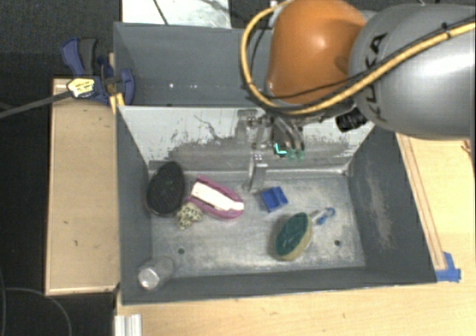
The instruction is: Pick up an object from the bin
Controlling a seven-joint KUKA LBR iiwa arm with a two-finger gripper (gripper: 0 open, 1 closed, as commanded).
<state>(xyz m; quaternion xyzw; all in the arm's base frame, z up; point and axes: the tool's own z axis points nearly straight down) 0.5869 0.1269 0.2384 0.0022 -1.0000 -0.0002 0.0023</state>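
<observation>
My gripper (256, 177) hangs under the orange dome at the back middle of the bin, with nothing seen in it. A small blue block (273, 198) lies on the floor just in front of it and slightly to the right. Left of the gripper lies a pink and white object (216, 199), apart from it. A green oval sponge with a pale rim (291, 236) sits further forward, with a small blue piece (324, 215) beside it.
A black oval pad (165, 187) leans by the left wall, with a small speckled thing (188, 215) next to it. A round clear cap (150, 276) rests in the front left corner. The arm and its cables cover the back right of the bin.
</observation>
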